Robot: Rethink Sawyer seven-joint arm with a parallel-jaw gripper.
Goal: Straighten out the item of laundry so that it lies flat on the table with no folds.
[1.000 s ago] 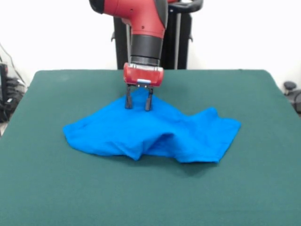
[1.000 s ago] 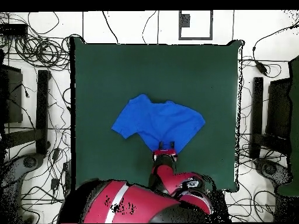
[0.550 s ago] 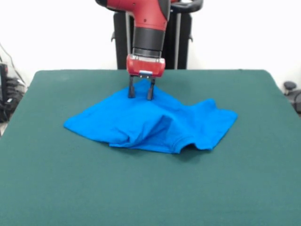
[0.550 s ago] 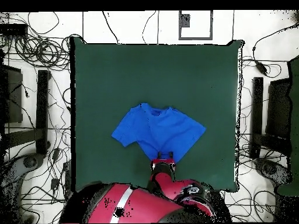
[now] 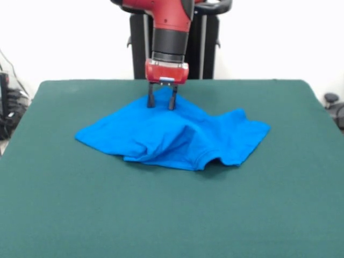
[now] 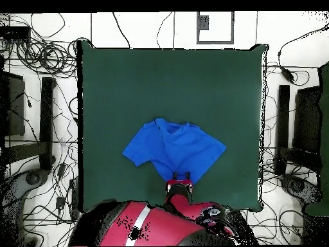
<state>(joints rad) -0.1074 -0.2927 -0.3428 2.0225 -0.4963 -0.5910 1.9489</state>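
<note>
The item of laundry [image 5: 177, 137], a bright blue T-shirt, lies rumpled on the green table [image 5: 172, 215], with folds across its middle and its collar turned toward the near edge. Its far edge is pulled up into a peak. My gripper [image 5: 161, 102] stands at that peak, open on the cloth, with blue fabric showing between its dark fingers [image 5: 150, 102]. In the overhead view the item of laundry [image 6: 173, 149] spreads out from my gripper [image 6: 180, 178] toward the middle of the table [image 6: 160, 83].
A black stand [image 5: 207, 48] rises behind the table's far edge. Cables [image 6: 45, 58] and dark equipment [image 6: 45, 122] lie on the floor on both sides of the table. Green tabletop surrounds the shirt on all sides.
My gripper has drawn back toward the table's far edge, in the front view, pulling the shirt with it. The cloth has spread lower, and the collar has come into sight.
</note>
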